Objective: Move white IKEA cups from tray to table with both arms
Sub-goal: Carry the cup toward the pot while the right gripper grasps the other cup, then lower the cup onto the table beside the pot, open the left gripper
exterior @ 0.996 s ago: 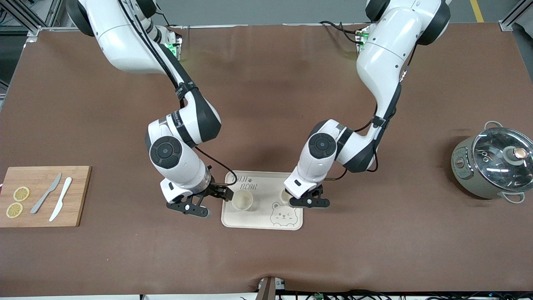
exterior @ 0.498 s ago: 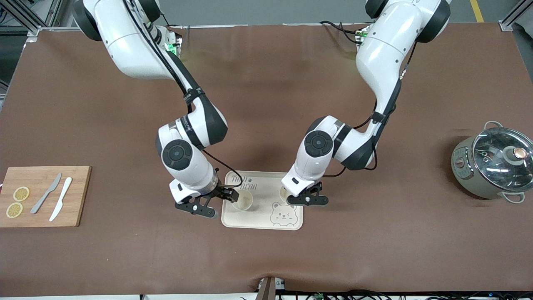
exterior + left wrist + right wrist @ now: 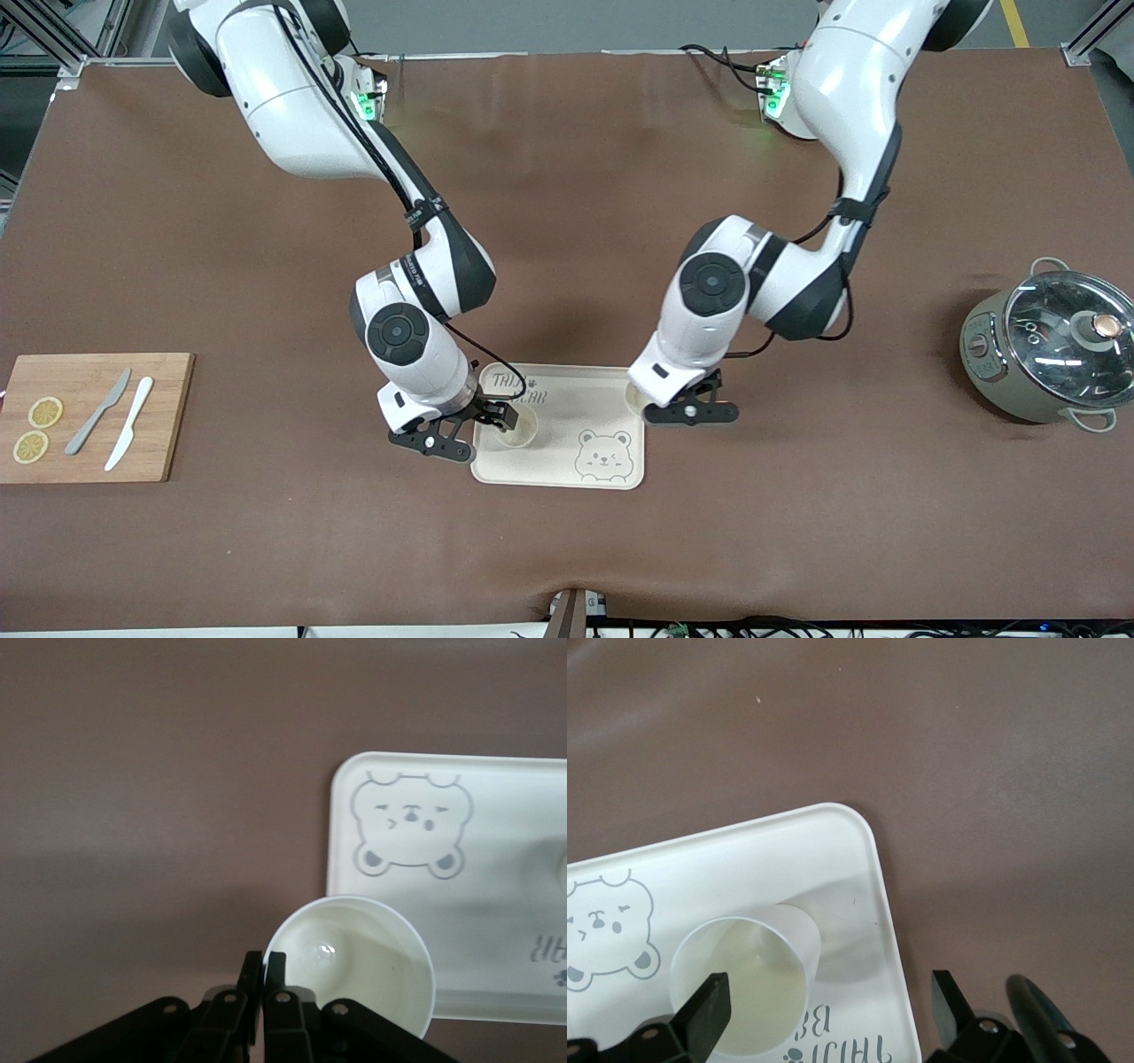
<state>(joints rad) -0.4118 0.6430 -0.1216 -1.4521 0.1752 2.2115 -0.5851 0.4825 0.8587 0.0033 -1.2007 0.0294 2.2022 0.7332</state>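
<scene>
One white cup (image 3: 517, 426) stands on the cream bear tray (image 3: 567, 390) at its right-arm end. My right gripper (image 3: 493, 418) is open at this cup, one finger (image 3: 709, 1010) over its mouth and the other outside, so the jaws straddle its wall; the cup (image 3: 744, 983) stays on the tray (image 3: 744, 868). My left gripper (image 3: 657, 404) is shut on the rim of the second white cup (image 3: 635, 400) and holds it over the tray's left-arm edge. In the left wrist view the gripper (image 3: 264, 966) pinches that cup (image 3: 354, 961) above the tray (image 3: 496, 815).
A wooden cutting board (image 3: 159, 416) with two lemon slices and two knives lies at the right arm's end of the table. A grey-green pot with a glass lid (image 3: 1050, 350) stands at the left arm's end. Brown table surface surrounds the tray.
My left gripper has carried its cup from the tray's inside to the tray's left-arm edge. My right gripper has moved in toward the other cup, which has stayed in place.
</scene>
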